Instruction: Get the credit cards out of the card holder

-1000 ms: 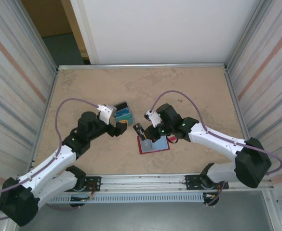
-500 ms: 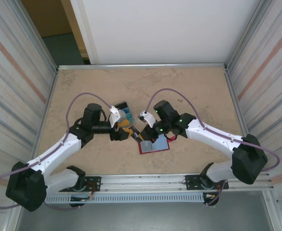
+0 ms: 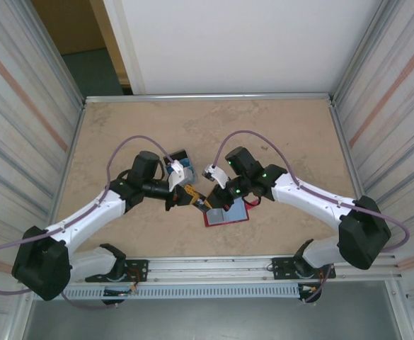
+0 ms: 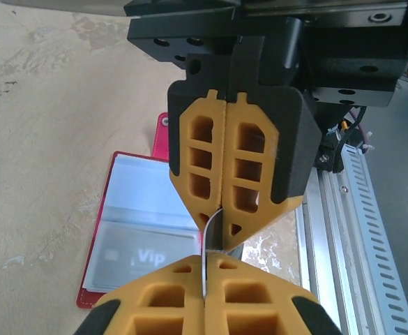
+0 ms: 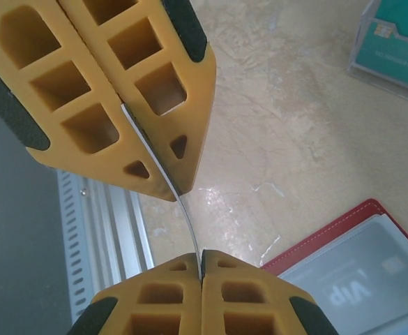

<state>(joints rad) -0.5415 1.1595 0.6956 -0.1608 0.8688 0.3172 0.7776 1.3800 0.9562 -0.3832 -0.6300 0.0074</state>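
From the top camera I see the card holder [image 3: 229, 214] lying open and flat near the front rail, its long axis running left to right. The left gripper [image 3: 191, 199] and right gripper [image 3: 208, 203] meet just over its left edge. On my left wrist feed both pairs of fingers are pressed onto one thin card [image 4: 205, 269], seen edge-on. The holder's tab [image 4: 164, 124] points away, and its nearer pocket holds a Vip card [image 4: 144, 255]. My right wrist feed shows that double pinch too, with a teal card stack [image 5: 392, 42] lying apart.
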